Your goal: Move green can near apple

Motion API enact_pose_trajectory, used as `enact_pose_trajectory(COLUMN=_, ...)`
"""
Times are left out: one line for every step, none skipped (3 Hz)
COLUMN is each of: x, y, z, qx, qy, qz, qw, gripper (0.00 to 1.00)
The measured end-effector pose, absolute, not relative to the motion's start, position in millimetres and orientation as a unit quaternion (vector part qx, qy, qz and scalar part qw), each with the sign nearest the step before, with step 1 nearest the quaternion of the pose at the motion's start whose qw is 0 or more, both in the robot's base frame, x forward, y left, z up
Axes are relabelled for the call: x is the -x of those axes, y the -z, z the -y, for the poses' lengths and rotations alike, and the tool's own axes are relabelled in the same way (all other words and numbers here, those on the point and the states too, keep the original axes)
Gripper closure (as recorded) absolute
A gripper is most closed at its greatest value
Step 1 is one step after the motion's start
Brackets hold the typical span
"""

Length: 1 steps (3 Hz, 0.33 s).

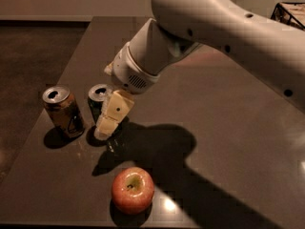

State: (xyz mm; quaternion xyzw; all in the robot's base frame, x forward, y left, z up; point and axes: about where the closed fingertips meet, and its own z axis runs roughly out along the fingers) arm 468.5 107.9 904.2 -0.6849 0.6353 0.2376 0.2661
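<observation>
The green can (pixel 97 98) stands upright on the dark table (pixel 228 142), left of centre, its silver top showing. My gripper (pixel 106 120) is down at the can, its tan tip covering the can's front right side and lower body. The apple (pixel 132 190), red with a yellowish patch at the stem, lies near the table's front edge, about a can's height in front of and a little right of the green can. The arm's shadow falls between them.
An orange-tan can (pixel 63 111) stands upright just left of the green can, almost touching it. My big white arm (pixel 224 32) reaches in from the upper right. The table's left edge and the floor (pixel 33 56) are close to the cans. A dark basket (pixel 290 11) is at the far right.
</observation>
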Motion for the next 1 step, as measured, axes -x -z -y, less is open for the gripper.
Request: enact_pose_trajectory(x=-468.5, y=-904.3, z=-108.0, qx=0.685, qy=-0.238, qz=-0.635, qw=0.266, gripper=0.00)
